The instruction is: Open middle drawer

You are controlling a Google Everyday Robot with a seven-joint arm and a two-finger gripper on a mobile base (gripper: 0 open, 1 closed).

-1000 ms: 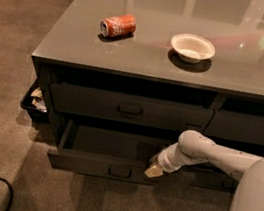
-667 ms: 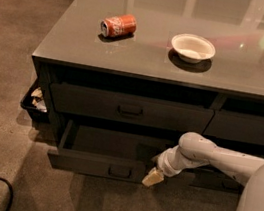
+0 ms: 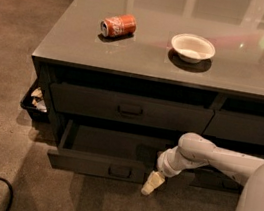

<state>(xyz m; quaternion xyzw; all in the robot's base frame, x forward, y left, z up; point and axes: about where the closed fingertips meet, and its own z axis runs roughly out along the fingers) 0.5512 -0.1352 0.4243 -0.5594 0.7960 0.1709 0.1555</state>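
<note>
End effector (image 3: pixel 153 183) seemingly rests against open middle drawer (image 3: pixel 96 165).

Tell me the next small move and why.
Probably draw the gripper back, clear of the middle drawer. The drawer already stands well out with its inside showing, and the gripper hangs by the right end of the front, off the handle, so little seems left to pull.
</note>
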